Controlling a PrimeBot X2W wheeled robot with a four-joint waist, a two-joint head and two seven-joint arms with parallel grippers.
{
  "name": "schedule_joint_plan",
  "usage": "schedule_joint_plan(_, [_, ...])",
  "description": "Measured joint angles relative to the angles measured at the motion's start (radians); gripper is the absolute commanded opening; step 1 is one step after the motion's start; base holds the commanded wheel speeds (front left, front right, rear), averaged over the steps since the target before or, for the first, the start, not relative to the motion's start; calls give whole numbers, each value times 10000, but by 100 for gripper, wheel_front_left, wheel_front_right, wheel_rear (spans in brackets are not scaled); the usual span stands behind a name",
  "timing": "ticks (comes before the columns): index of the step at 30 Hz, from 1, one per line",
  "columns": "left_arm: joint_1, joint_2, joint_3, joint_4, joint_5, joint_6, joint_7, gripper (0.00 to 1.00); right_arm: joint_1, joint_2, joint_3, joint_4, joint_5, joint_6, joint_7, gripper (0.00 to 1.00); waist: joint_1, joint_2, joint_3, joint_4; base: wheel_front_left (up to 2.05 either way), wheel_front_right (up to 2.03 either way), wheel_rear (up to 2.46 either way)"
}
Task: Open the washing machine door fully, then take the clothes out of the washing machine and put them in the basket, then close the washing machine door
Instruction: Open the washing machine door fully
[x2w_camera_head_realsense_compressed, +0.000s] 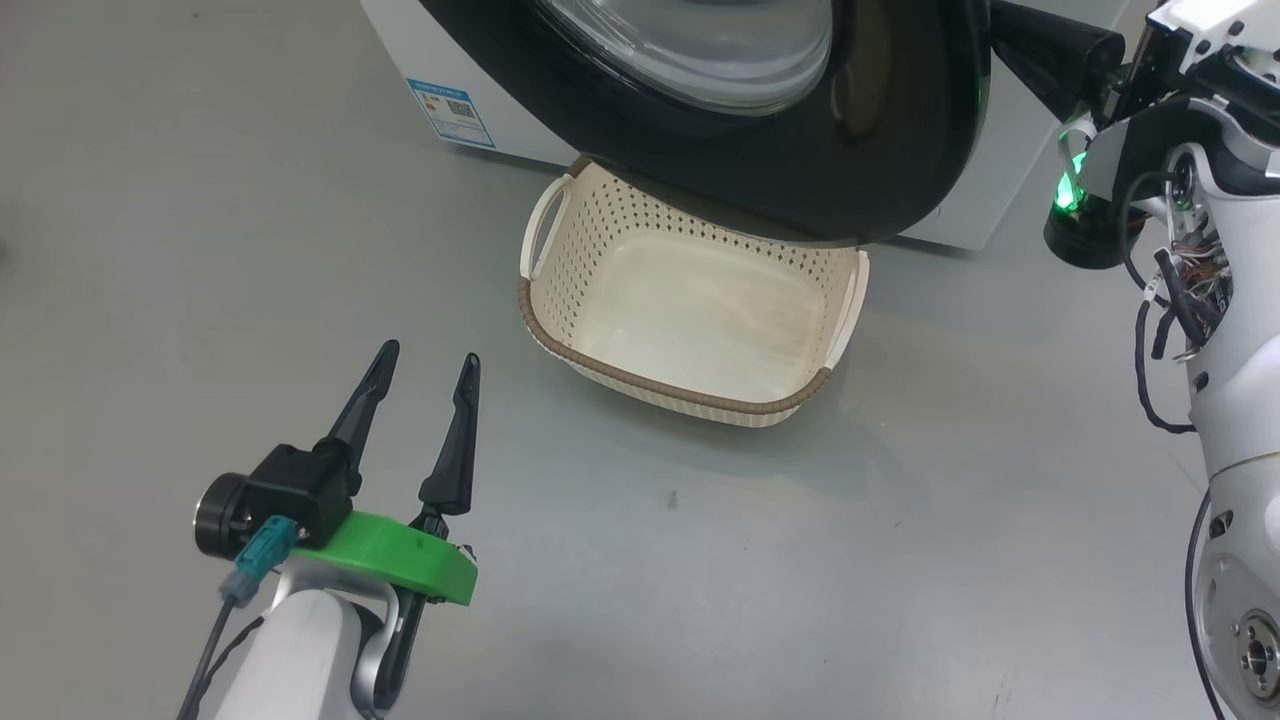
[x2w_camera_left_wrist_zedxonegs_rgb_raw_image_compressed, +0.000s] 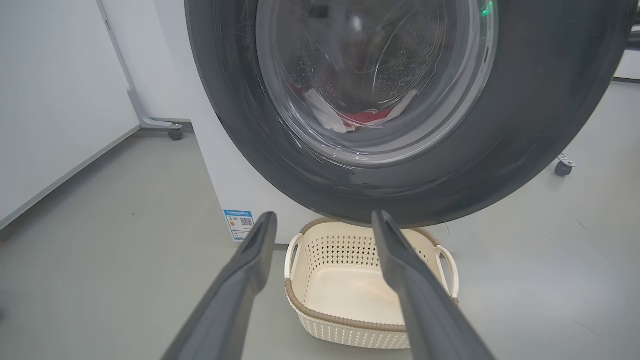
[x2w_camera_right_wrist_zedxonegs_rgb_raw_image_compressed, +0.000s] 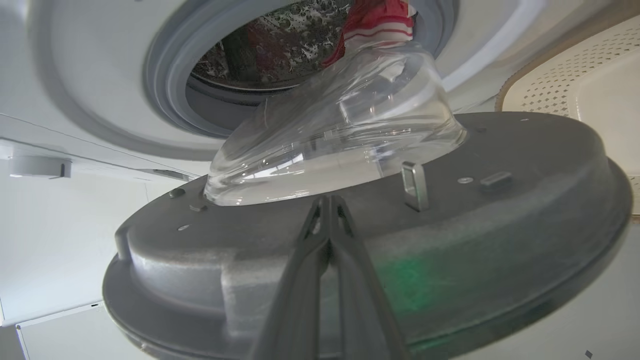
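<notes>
Right wrist view, centre: right end effector (x2w_camera_right_wrist_zedxonegs_rgb_raw_image_compressed: 328, 201) pinched closed, empty, tips against smooth washing machine door (x2w_camera_right_wrist_zedxonegs_rgb_raw_image_compressed: 500, 215); a slip could be caused, door left half-open; clothes (x2w_camera_right_wrist_zedxonegs_rgb_raw_image_compressed: 380, 20) noted in drum (x2w_camera_right_wrist_zedxonegs_rgb_raw_image_compressed: 260, 45), top; left end effector (x2w_camera_head_realsense_compressed: 430, 352) wide

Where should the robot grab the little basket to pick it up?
Probably the looped side handle on the left end of the basket, coming from the left. It stands out from the wall with a gap for a finger, and the open left pincer is on that side. The door hangs over the far edge.
</notes>
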Motion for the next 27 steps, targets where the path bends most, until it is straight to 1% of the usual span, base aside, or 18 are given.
schedule_joint_plan(2, [22,0,0,17,2,2,0,100,87,-33,-8,-29,-42,211,-130,0,0,0,-62,-10,0,0,0])
schedule_joint_plan(5, [54,2,21,46,73,25,0,100,304,-109,-56,-77,-79,401,-268,0,0,0,-191,-36,0,0,0])
schedule_joint_plan(8, [105,4,71,73,107,33,0,100,517,-217,-15,-163,-328,721,-583,0,0,0,-348,-83,0,0,0])
schedule_joint_plan(11, [213,6,142,105,201,36,0,100,700,-575,280,-353,-1026,1225,-1064,0,0,0,-527,-146,0,0,0])
schedule_joint_plan(16, [407,15,286,153,286,48,0,100,1343,-1225,1338,-731,-2859,2205,-2000,0,0,0,-873,-299,0,0,0])
schedule_joint_plan(19, [553,15,359,180,366,100,0,100,1773,-1354,1781,-1003,-3626,2336,-2585,0,0,0,-1097,-426,0,0,0])
schedule_joint_plan(20, [679,23,431,190,368,123,0,100,2027,-1423,2123,-1252,-4201,2337,-3039,0,0,0,-1239,-533,0,0,0])
schedule_joint_plan(21, [734,27,456,198,368,123,0,100,2146,-1465,2266,-1379,-4493,2337,-3289,0,0,0,-1307,-590,0,0,0])
schedule_joint_plan(25, [859,27,520,209,420,128,0,100,2795,-1806,2798,-1981,-5488,2337,-4240,0,1,0,-1600,-806,0,0,0])
schedule_joint_plan(27, [933,31,621,205,493,134,0,100,3135,-1879,3064,-2301,-5925,2337,-4721,0,0,0,-1741,-908,0,0,0])
